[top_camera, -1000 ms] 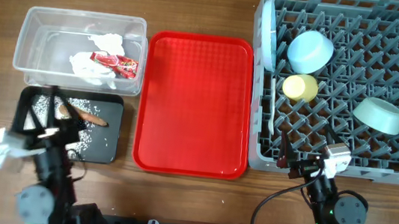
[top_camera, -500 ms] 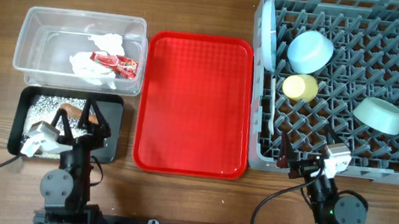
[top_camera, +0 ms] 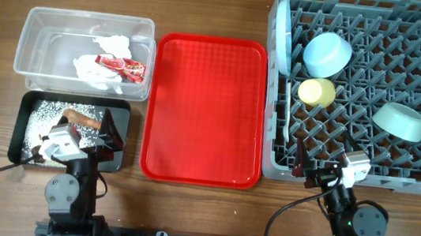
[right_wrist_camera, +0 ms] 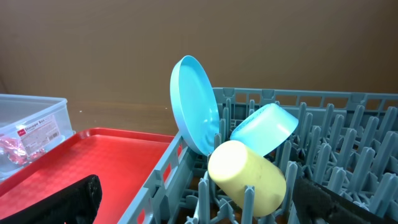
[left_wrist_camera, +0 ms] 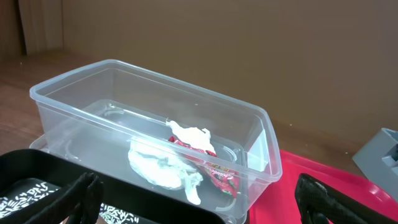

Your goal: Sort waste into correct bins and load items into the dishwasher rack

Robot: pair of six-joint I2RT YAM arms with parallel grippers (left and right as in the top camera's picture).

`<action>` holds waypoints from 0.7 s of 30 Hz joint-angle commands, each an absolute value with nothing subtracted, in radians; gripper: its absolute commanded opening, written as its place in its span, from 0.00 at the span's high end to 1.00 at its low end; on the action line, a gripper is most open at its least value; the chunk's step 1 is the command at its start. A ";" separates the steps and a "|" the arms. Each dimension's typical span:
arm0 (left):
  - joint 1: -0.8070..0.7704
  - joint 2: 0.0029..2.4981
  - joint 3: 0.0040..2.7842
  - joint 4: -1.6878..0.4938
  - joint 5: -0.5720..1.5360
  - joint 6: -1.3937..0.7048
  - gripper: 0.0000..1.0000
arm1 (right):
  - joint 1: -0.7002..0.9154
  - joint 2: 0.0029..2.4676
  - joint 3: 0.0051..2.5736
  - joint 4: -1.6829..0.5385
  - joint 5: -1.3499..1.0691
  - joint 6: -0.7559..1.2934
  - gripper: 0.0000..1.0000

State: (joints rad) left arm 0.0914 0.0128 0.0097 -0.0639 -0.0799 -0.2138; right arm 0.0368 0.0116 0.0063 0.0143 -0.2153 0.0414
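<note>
Jaws stand wide and empty on both arms: left gripper (top_camera: 74,141) over the near edge of the black tray (top_camera: 78,97), right gripper (top_camera: 324,156) at the near wall of the rack (top_camera: 409,185). In the tray, grains (top_camera: 45,119) lie scattered and the sausage (top_camera: 83,117) lies with its long axis left-right. Beyond, the tub (top_camera: 23,49) holds napkins (top_camera: 96,72) and the wrapper (top_camera: 121,65), also lengthwise left-right. Food and dry waste look deliberately split. The red tray (top_camera: 207,110) carries nothing. In the rack, the plate (top_camera: 283,35) stands on edge between pegs, lengthwise near-far, likely to drain. The cup (top_camera: 316,91), blue bowl (top_camera: 327,53) and green bowl (top_camera: 398,121) lean among pegs. I can make out the spoon by the rack's left wall.
</note>
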 commanded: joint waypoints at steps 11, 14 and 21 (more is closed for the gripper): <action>0.087 0.003 0.006 -0.065 -0.068 -0.190 0.00 | 0.042 0.005 0.005 0.017 -0.203 0.055 0.00; 0.087 0.003 0.006 -0.065 -0.068 -0.190 0.00 | 0.042 0.005 0.005 0.017 -0.203 0.055 0.01; 0.087 0.003 0.006 -0.065 -0.068 -0.190 0.00 | 0.042 0.005 0.005 0.017 -0.203 0.055 0.00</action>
State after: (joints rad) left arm 0.0914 0.0128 0.0097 -0.0643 -0.0799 -0.2104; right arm 0.0372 0.0116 0.0063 0.0143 -0.2153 0.0414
